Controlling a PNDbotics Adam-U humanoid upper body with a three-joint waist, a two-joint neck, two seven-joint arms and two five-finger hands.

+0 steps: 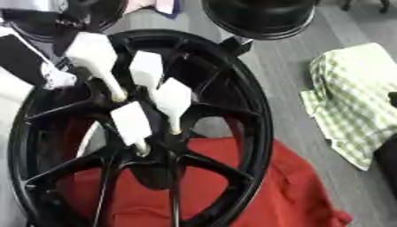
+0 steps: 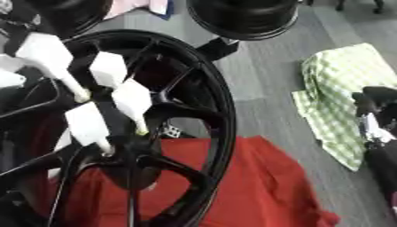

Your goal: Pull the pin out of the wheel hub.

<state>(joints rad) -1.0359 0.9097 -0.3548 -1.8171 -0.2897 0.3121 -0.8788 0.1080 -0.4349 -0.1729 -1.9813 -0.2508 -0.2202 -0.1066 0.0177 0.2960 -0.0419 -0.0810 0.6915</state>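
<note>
A black spoked wheel [image 1: 256, 115] lies on a red cloth [image 1: 263, 186], its hub [image 1: 155, 170] low in the middle of the left eye view. My left hand [image 1: 147, 66], with white-covered fingers [image 1: 172, 99], reaches in from the upper left. White block-headed pins stand straight and spread, and their tips point down among the spokes at the hub. Four pins can be made out. My right hand [image 2: 378, 128] shows as a dark shape at the right edge of the right eye view, away from the wheel.
A green checked cloth [image 1: 356, 97] lies on the grey floor to the right of the wheel. Another black round wheel-like part [image 1: 260, 15] stands beyond the rim at the top. More dark parts sit at the upper left [image 1: 46, 17].
</note>
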